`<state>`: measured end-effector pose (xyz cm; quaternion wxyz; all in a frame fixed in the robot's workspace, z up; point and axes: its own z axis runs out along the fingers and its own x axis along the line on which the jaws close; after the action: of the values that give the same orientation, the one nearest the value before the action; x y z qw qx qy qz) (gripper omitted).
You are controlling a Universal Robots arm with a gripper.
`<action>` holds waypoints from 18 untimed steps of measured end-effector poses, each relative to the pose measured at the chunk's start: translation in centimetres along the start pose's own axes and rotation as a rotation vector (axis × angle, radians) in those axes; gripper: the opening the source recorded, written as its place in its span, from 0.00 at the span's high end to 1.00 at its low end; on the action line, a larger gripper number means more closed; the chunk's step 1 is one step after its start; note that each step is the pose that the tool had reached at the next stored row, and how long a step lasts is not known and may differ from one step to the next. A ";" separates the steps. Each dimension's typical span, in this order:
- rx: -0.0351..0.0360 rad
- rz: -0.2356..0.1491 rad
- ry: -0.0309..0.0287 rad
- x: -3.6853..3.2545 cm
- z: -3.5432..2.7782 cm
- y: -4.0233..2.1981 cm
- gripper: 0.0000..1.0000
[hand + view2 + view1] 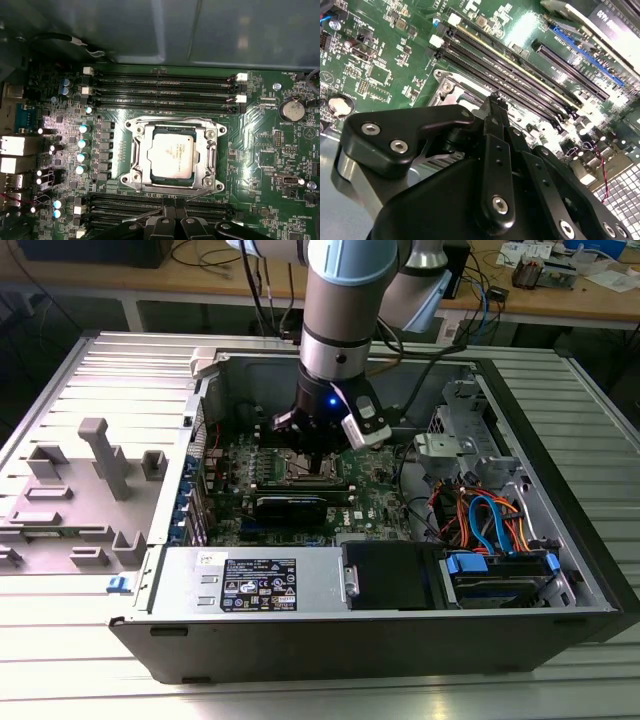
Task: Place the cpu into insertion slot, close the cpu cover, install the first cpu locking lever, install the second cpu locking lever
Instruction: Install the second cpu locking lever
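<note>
First wrist view shows the cpu (pixel 171 155) seated in the insertion slot (pixel 131 176), the cpu cover (pixel 142 156) lying flat around it. Fingers pressed together and holding nothing, the gripper (pixel 174 218) hovers at the socket's edge, probably for lever work.

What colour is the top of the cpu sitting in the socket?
Dull silver-grey, with faint dark print. The cpu shows best in the first wrist view.

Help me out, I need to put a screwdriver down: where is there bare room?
Free: the ribbed table on the exterior view's left, behind the grey fixtures, and the strip before the case. Crowded: the motherboard under the gripper, and the cable corner.
</note>
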<state>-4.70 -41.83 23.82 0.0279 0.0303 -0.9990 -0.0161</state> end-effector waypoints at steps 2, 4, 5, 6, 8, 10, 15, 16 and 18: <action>-0.0125 -0.001 0.0027 0.00 0.08 -0.10 0.89; -0.0159 -0.001 0.0043 0.00 0.19 -0.23 0.89; -0.0168 -0.001 0.0054 0.00 0.26 -0.29 0.89; -0.0188 -0.001 0.0057 0.00 0.33 -0.33 0.89; -0.0230 -0.001 0.0056 0.05 0.51 -0.37 0.89; -0.0340 -0.002 0.0050 0.18 0.91 -0.38 0.89; -0.0438 -0.002 0.0045 0.21 1.35 -0.39 0.89; -0.0440 -0.002 0.0045 0.21 1.36 -0.40 0.89; -0.0441 -0.002 0.0045 0.21 1.39 -0.39 0.89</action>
<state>-4.96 -42.20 22.43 0.0308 0.0309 -0.9983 -0.0381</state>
